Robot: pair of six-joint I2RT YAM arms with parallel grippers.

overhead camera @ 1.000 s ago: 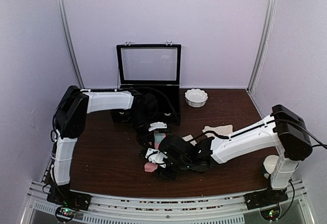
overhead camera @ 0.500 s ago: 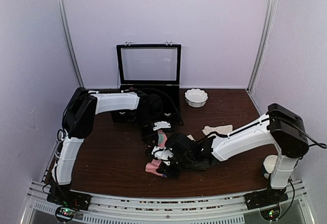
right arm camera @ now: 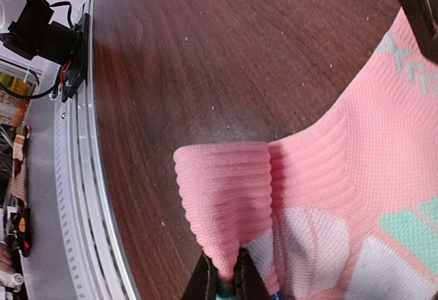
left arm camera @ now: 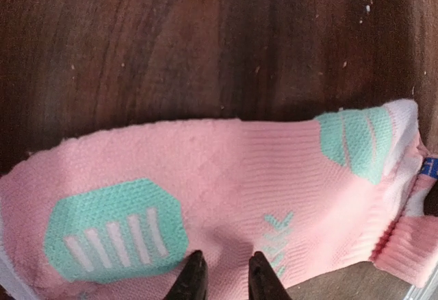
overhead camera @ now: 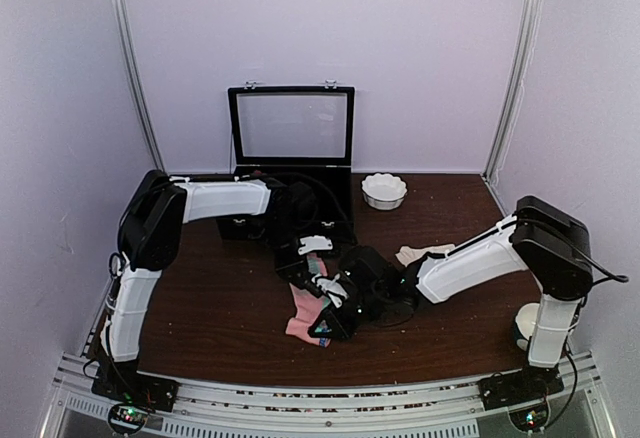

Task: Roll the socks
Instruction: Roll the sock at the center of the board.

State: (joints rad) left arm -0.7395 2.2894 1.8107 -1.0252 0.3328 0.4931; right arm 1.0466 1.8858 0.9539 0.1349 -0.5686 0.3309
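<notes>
Sock 1 is the pink sock (overhead camera: 300, 320). It sits on the counter (overhead camera: 210, 288) just toward 6 o'clock from the counter's centre, between the 2 grippers.

1. The left gripper (left arm camera: 226, 257) meets the pink sock at its 12 o'clock end in the top view. Its jaws are nearly together and pinch pink fabric. In the left wrist view the sock spans the frame, with 1 mint patch with white bars at 8 o'clock and a 2nd mint patch at 2 o'clock.
2. The right gripper (right arm camera: 222, 272) meets the sock at its 6 o'clock end. Its jaws are clenched on the ribbed pink end, which is folded over on itself. White and mint patches lie just beside that fold, toward 4 o'clock in the right wrist view.

Sock 2 is the cream sock (overhead camera: 428, 252). It lies flat on the counter at 2 o'clock from the pink sock, apart from it and partly hidden by the right arm.

A black case (overhead camera: 291, 128) with its lid raised stands at the counter's 12 o'clock edge. A white bowl (overhead camera: 384, 190) sits at 3 o'clock of the case.
</notes>
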